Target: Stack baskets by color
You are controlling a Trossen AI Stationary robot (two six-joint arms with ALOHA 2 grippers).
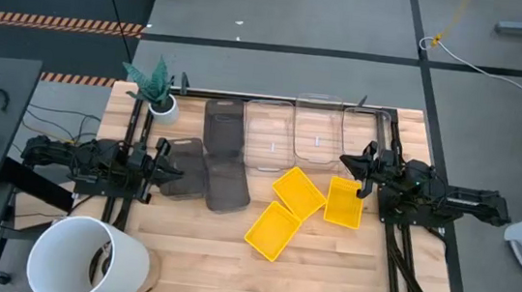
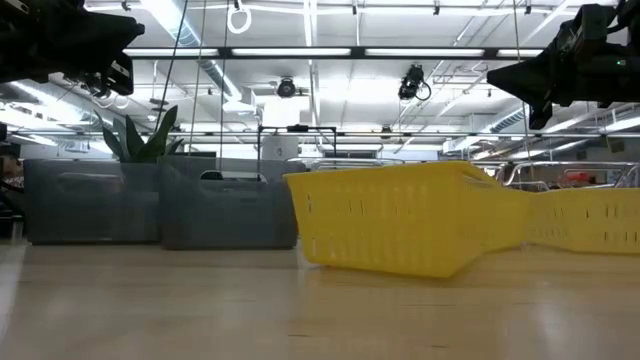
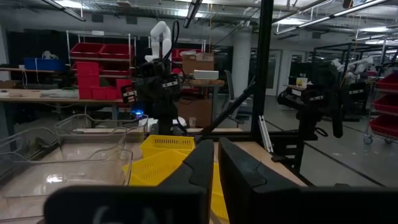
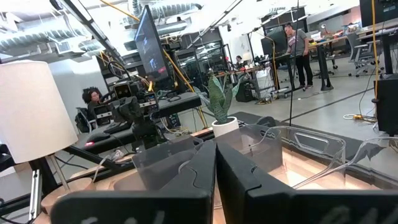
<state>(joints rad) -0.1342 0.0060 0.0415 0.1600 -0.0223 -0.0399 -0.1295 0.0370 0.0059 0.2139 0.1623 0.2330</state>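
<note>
Three yellow baskets lie open side up on the wooden table: one in the middle, one nearer the front, one toward the right. Three dark grey baskets sit at the left. Three clear baskets line the far edge. My left gripper hovers level over the leftmost grey basket, shut and holding nothing. My right gripper hovers level near the right yellow basket, also shut and holding nothing.
A big white bucket stands at the near left corner. A small white pot with a plant stands at the far left. Black frame rails run along both sides. Bare wood lies along the near edge.
</note>
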